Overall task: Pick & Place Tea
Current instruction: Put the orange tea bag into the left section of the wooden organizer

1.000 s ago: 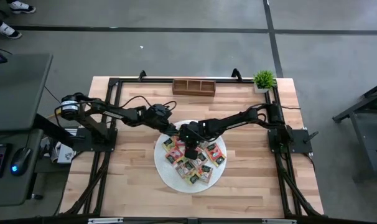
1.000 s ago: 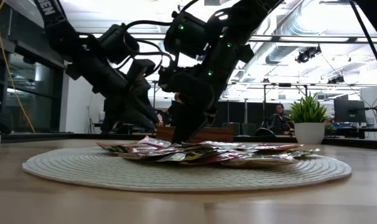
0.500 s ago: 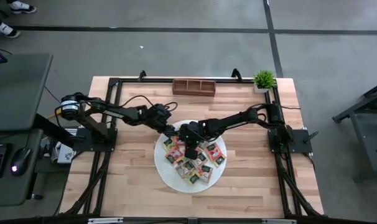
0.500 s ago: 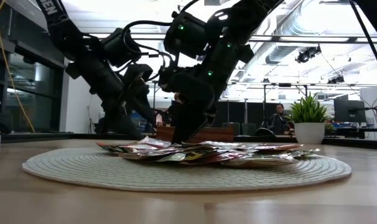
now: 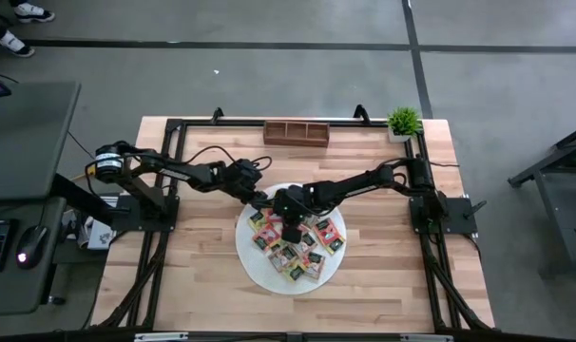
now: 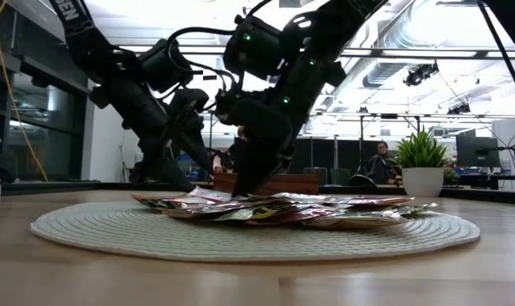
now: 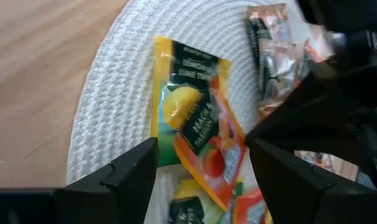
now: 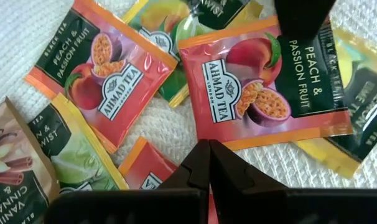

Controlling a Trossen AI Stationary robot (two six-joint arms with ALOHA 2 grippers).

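Note:
Several tea packets (image 5: 297,242) in red, orange, yellow and green lie heaped on a round white woven mat (image 5: 258,271). My left gripper (image 7: 201,180) stands open over the pile's far left edge. A yellow-green packet (image 7: 176,106) and an orange one (image 7: 207,149) lie flat between its fingers. My right gripper (image 8: 208,149) is shut and points down into the middle of the pile (image 6: 247,189), at the edge of a peach and passion fruit packet (image 8: 263,93). My right gripper's shut fingertips (image 8: 201,163) come from above and end at the top of the pile, where the peach packet's edge (image 8: 235,144) meets a red packet (image 8: 145,177). I cannot tell whether they press on the packets or hang just above them.
A brown wooden tray (image 5: 296,132) with three compartments stands at the far edge, a small potted plant (image 5: 403,122) at the far right corner. Black frame rails (image 5: 174,171) run along the table's left, right and far sides. The two grippers stand close together over the mat.
My left gripper has opened over the far left of the pile, its fingers spreading apart where it stood. The packets lie as they did.

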